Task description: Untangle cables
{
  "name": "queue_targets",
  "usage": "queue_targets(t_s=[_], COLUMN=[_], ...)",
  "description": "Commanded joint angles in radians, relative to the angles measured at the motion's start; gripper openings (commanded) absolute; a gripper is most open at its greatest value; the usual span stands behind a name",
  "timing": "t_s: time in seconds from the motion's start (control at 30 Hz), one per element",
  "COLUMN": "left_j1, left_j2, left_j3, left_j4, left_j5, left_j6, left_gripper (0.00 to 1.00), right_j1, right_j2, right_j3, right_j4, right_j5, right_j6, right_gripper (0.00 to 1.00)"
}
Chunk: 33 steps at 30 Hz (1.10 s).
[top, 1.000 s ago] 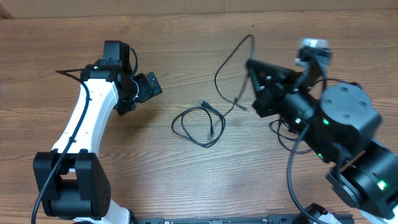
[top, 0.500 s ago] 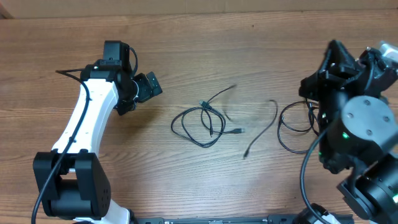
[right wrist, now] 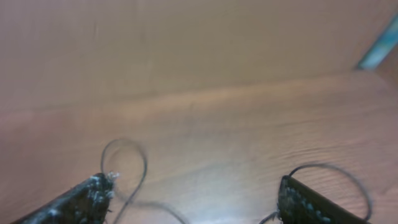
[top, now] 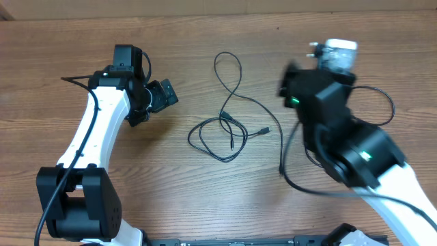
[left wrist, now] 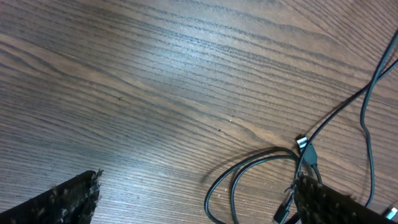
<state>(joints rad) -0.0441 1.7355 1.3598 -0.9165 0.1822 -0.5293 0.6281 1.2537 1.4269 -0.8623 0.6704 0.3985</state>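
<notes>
The cables lie mid-table as thin black cords. A small coil [top: 217, 139] sits at the centre, with a small plug [top: 266, 130] just to its right. A longer cord makes a tall loop [top: 231, 68] behind the coil, and the same cord trails toward the front [top: 281, 154]. My left gripper [top: 164, 94] is open, left of the coil. In the left wrist view the coil [left wrist: 261, 168] curves up to the right finger [left wrist: 323, 205], with bare wood across most of the gap of the left gripper [left wrist: 199, 190]. My right gripper [right wrist: 196, 193] stands open and empty, with the loop [right wrist: 127, 162] beside its left finger.
The blurred right arm [top: 334, 123] stands over the table's right side, with its own thicker black wire [top: 386, 102] curling beside it. Behind the table runs a brown back wall [right wrist: 186, 43]. The left arm's wire [top: 72, 80] juts out at far left.
The right gripper held a cord shut, swung it to the right, then opened and let go. The cord now lies on the table in a new shape. The left arm stayed still.
</notes>
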Motion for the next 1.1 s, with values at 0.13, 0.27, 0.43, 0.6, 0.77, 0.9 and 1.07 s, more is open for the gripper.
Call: queue_targets(t_s=[0.13,0.27,0.43,0.6,0.77,0.9,1.07], left_j1=[-0.001,-0.001,-0.001,-0.001,-0.001,-0.001,-0.001], left_j2=[0.010,0.010,0.010,0.010,0.010,0.010,0.010], left_j3=[-0.007,-0.007,-0.007,-0.007,-0.007,-0.007,-0.007], left_j4=[0.002,0.002,0.001,0.001,0.002,0.001,0.001], left_j5=[-0.009,-0.009,-0.009,-0.010,-0.009,-0.009,-0.010], left_j6=[-0.013,-0.013,-0.013,-0.013,-0.013,-0.013,-0.013], left_gripper=[1.00,0.99,1.00,0.99,1.00,1.00,1.00], right_j1=[-0.002,-0.002,-0.002,-0.001,-0.001,-0.001,-0.001], right_j2=[0.190,0.286,0.396,0.502,0.590,0.631,0.651], right_j3=[0.020,0.020,0.019,0.019,-0.001,-0.008,-0.008], right_j4=[-0.046,-0.073,-0.100,-0.135,-0.128,-0.116,-0.089], right_j5=[-0.303,-0.447,-0.676,-0.780,-0.777,-0.745,-0.687], right_j6=[-0.003,-0.008,-0.132,-0.229,-0.341,-0.371,-0.375], right_gripper=[0.91,0.90,0.90,0.90,0.88,0.66,0.54])
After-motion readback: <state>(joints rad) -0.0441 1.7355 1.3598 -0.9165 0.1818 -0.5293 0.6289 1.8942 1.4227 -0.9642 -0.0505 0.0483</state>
